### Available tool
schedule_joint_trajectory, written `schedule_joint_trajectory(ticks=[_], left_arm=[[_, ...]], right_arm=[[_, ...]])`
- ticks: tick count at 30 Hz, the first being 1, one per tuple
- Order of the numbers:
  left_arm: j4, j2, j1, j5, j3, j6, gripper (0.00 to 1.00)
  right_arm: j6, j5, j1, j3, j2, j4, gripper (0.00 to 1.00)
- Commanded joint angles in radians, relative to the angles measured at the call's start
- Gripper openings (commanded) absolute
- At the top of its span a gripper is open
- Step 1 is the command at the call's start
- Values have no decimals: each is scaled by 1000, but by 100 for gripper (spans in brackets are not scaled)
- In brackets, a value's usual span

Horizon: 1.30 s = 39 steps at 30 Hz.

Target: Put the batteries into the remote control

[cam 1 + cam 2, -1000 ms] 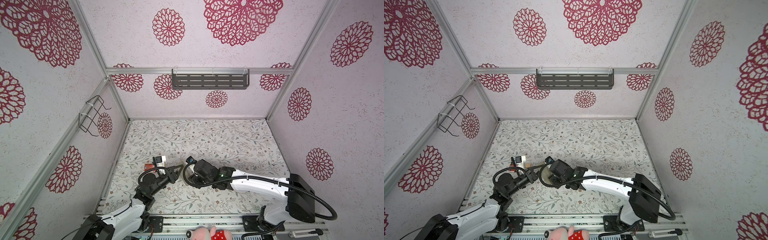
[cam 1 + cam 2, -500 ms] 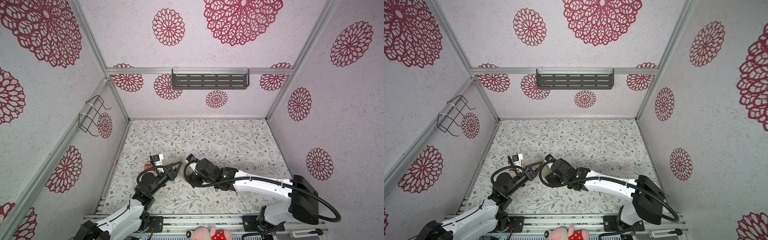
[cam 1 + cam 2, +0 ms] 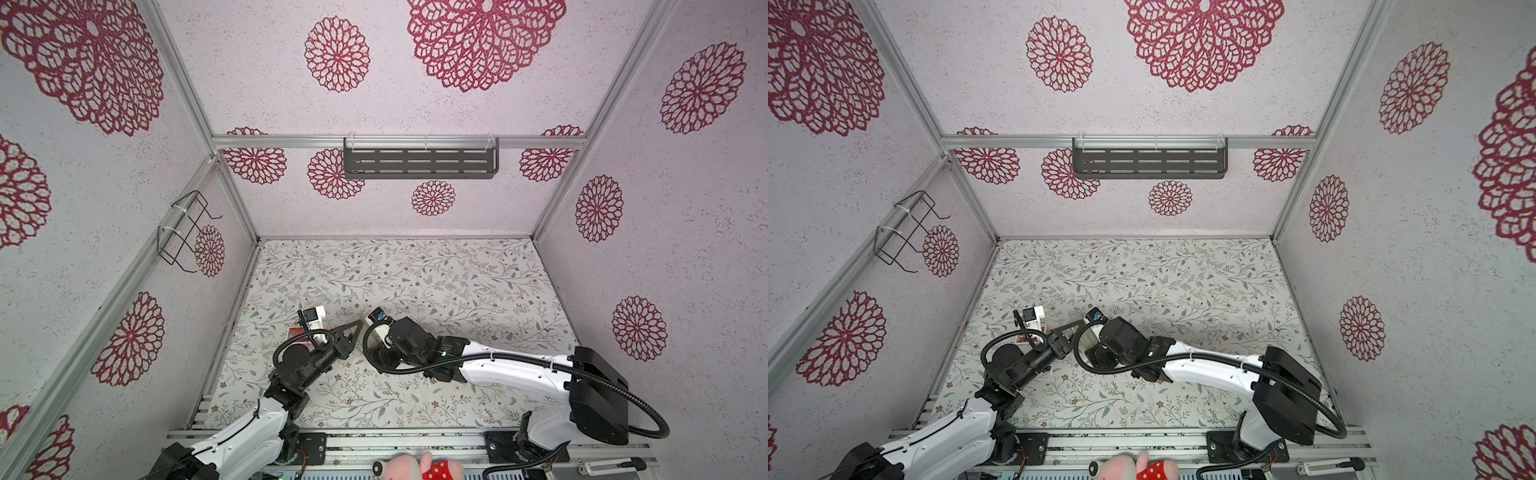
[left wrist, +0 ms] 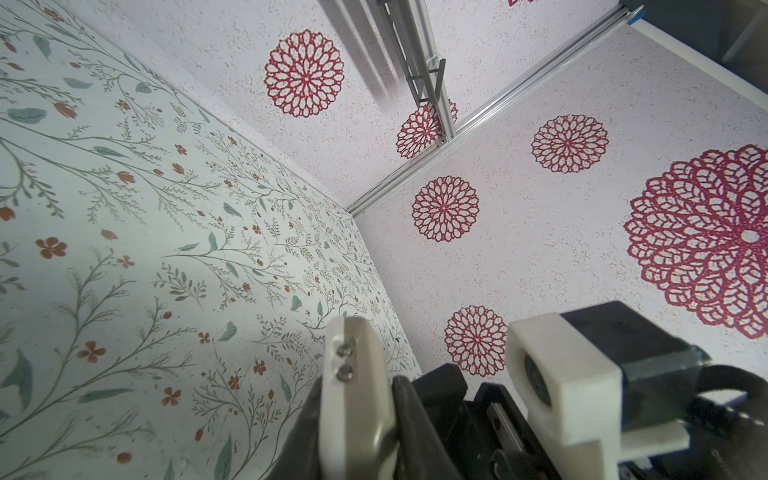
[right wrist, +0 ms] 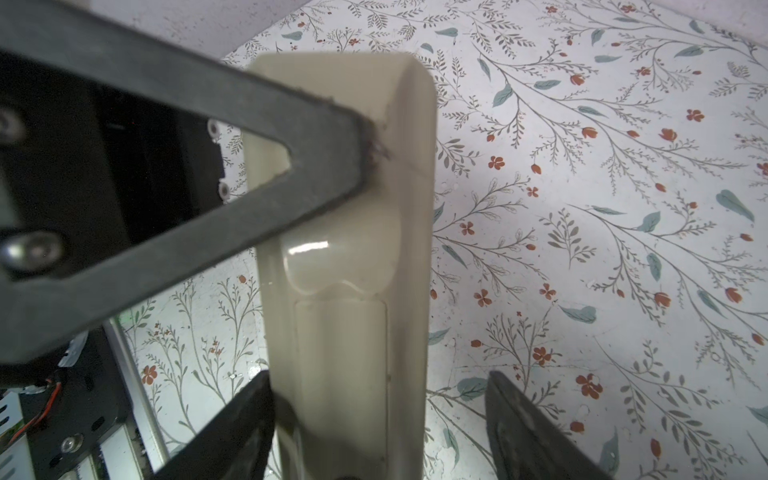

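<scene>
**1. Remote control.** The remote control sits at the lower centre of both top views, slightly left of the midline. This is where the two arms meet over the front part of the floral-patterned counter. In the right wrist view its plain beige back faces the camera and runs from the lower edge to the upper centre of the frame. The battery cover is seated in that back, and its visible seam is closed. It cannot be told whether the far end of the remote control rests on the counter.

**2. Left claw.** The left claw is pressed together on the remote control, pinching it through its thickness. One dark triangular finger enters from the left of the right wrist view and lies across the beige back. Its tip touches the upper part of the handset. In the left wrist view the pale handset stands between the two dark fingers at lower centre.

**3. Right claw.** The right claw is spread wider than the remote control. The finger at the lower left of the frame touches one long edge. The finger at the lower right stands apart from the opposite edge, with counter showing in the gap.

**4. Surroundings.** A red printed box lies on the counter just left of the left claw, partly covered by the arm's cable. A dark slotted shelf hangs on the back wall. A black wire basket hangs on the left wall. A pink plush toy lies at the bottom edge.
</scene>
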Motion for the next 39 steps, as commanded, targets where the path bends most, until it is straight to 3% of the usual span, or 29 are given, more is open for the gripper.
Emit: schedule_joint_trajectory(ticks=[1, 7, 21, 28, 30, 33, 39], left_arm=[[30, -2, -6, -5, 18, -7, 0], [32, 7, -5, -12, 16, -10, 0], [27, 27, -5, 2, 27, 0, 2], [-8, -11, -6, 59, 43, 39, 54], [-52, -38, -6, 70, 57, 63, 63], [-86, -83, -5, 107, 68, 96, 74], [-80, -127, -7, 207, 85, 124, 80]], right_arm=[[6, 17, 4, 0, 9, 38, 78], [5, 23, 4, -21, 9, 63, 67], [-19, 43, 3, -32, -6, 56, 30], [-10, 17, -26, -60, -64, 72, 21], [-7, -10, -45, -73, -96, 89, 20], [-7, -57, -75, -97, -151, 115, 19], [-18, -172, -132, -145, -256, 147, 20]])
